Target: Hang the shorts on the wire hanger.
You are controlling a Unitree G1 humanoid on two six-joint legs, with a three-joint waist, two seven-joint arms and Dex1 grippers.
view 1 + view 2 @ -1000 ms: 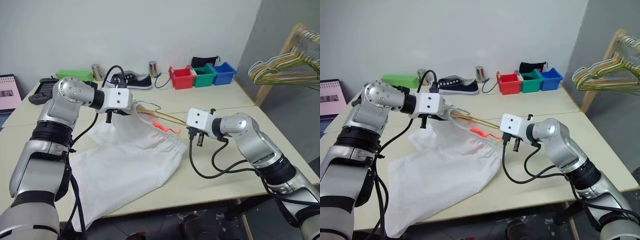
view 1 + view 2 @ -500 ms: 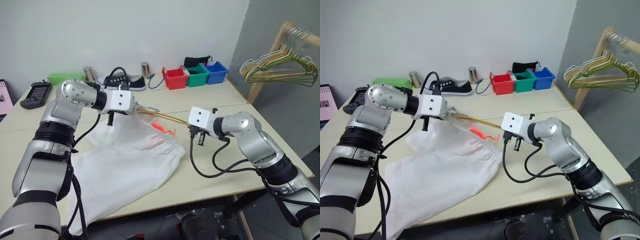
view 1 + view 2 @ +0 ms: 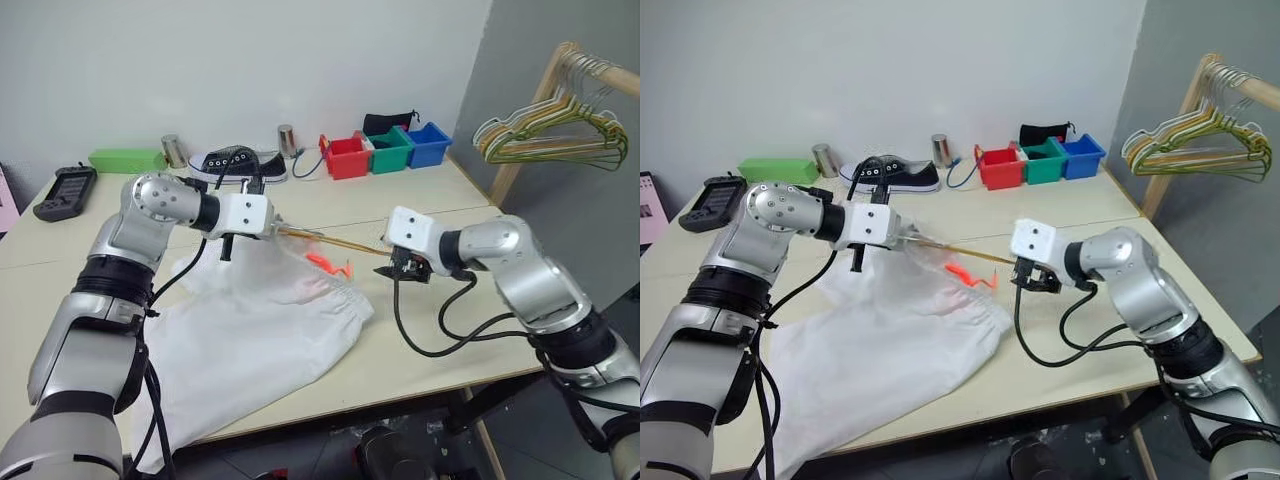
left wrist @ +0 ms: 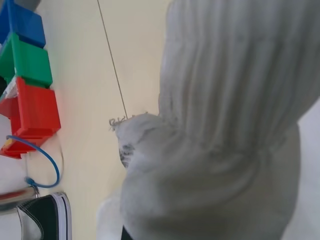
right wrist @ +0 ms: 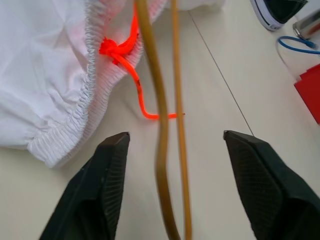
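The shorts point(image 3: 250, 330) are lying spread across the table point(image 3: 440, 330), their near leg drooping over the front edge at 7 o'clock. At 3 o'clock of the waistband, the right gripper point(image 5: 175, 190) is standing released, its fingers point(image 5: 102, 195) spread either side of the wire hanger point(image 5: 161, 125) without touching it. Farther back, at 10 o'clock, the left gripper point(image 3: 268, 222) is clenching bunched waistband cloth beside the hanger's far end.

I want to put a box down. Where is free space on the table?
Free: the table between the bins and the right gripper; also the front right corner, right of the shorts. Crowded: the back edge with the shoe, cans and bins.
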